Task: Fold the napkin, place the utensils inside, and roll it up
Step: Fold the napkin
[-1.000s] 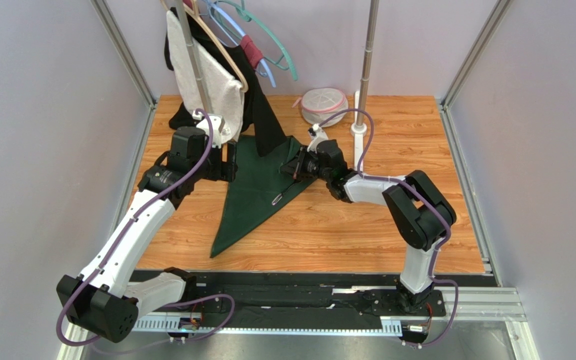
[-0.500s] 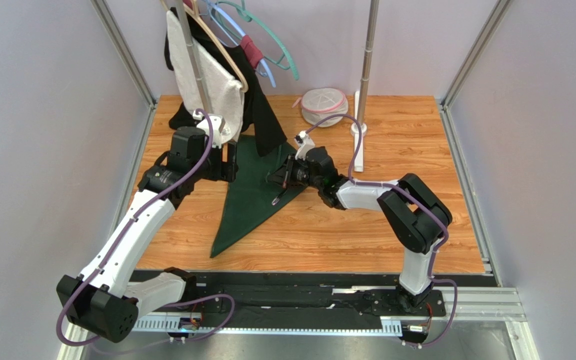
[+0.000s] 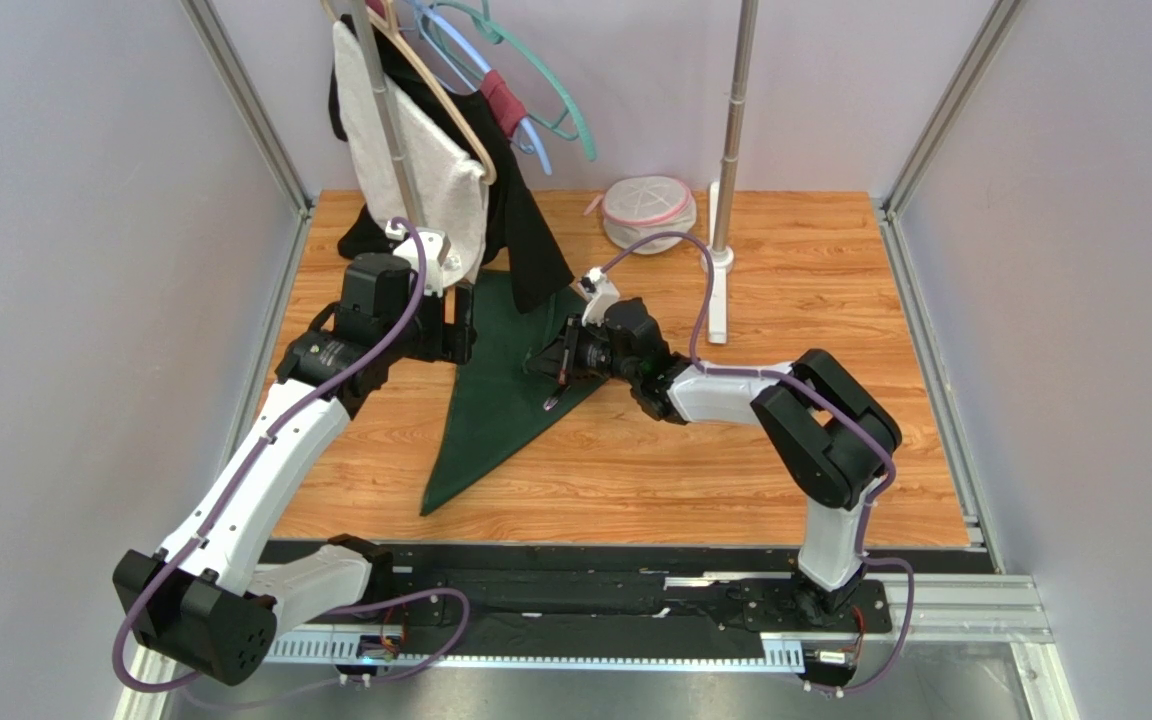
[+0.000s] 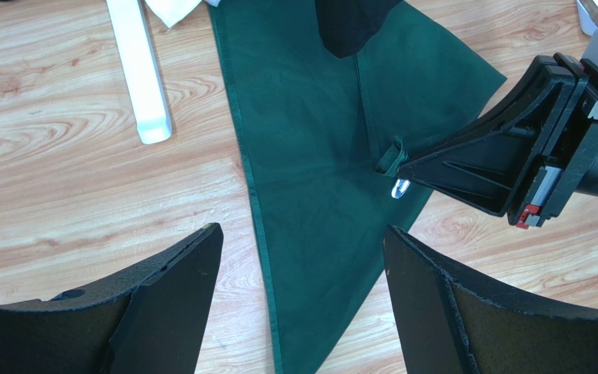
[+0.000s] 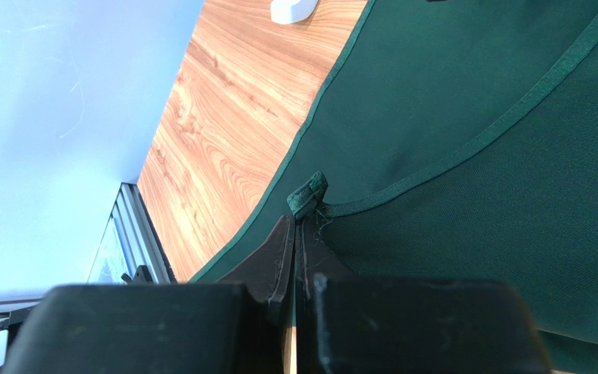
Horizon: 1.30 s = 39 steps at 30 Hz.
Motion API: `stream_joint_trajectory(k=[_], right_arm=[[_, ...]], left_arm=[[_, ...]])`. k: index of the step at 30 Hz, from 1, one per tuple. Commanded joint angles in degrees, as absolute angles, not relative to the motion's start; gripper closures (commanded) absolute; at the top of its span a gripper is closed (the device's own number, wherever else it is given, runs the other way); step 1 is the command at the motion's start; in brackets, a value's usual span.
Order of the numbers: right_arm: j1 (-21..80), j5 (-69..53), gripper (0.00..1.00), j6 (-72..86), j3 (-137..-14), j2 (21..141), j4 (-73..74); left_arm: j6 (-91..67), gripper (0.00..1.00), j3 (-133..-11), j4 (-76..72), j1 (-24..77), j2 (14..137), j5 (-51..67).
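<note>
The fold was the step in hand. The green napkin [image 3: 500,393] lay as a long triangle on the tabletop [image 3: 717,450], its point toward the robot's bases. The right end effector [image 5: 294,227] was clamped shut on a hemmed corner near the cloth's right edge, a small tab of hem poking out past the tips. A silvery tip just beside those tips looked like the fork [image 4: 398,188] (most of it was hidden, so its lie on the cloth was unclear). The left end effector [image 4: 298,238] hovered spread wide above the napkin's left half, holding nothing. The next move probably called for carrying the pinched corner across without dragging the cloth or shedding the fork.
</note>
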<state>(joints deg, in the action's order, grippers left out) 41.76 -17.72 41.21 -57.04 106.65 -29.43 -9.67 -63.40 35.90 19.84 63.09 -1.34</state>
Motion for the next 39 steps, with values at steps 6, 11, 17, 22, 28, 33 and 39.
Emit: stream_joint_trajectory(k=[6, 11, 17, 22, 28, 33, 39], right_arm=[[43.77, -17.23, 1.0, 38.5, -57.13, 107.22, -30.41], [44.65, -16.53, 1.0, 38.06, -55.64, 107.84, -30.32], [45.44, -15.3, 1.0, 37.27, -55.19, 109.25, -29.45], [45.97, -15.29, 0.95, 36.12, -55.99, 110.21, -27.25], [46.93, -14.51, 0.5, 33.58, -54.85, 107.15, -26.19], [48.07, -13.1, 0.45, 28.32, -53.53, 99.69, -22.24], [54.91, -2.94, 0.46, 12.44, -55.8, 93.08, -10.66]], left_arm=[[-9.14, 0.16, -63.81, 34.72, 19.6, 62.05, -0.97], [-9.23, 0.16, -63.81, 34.8, 19.6, 62.23, -1.05], [-9.23, 0.16, -63.81, 34.81, 19.6, 62.4, -1.05], [-9.23, 0.16, -63.81, 34.81, 19.6, 62.58, -1.06], [-9.23, 0.15, -63.9, 34.98, 19.6, 62.67, -1.41], [-9.75, 0.15, -63.9, 34.81, 19.6, 61.79, -2.28], [-12.29, 0.13, -63.72, 34.28, 15.83, 59.33, -3.08]])
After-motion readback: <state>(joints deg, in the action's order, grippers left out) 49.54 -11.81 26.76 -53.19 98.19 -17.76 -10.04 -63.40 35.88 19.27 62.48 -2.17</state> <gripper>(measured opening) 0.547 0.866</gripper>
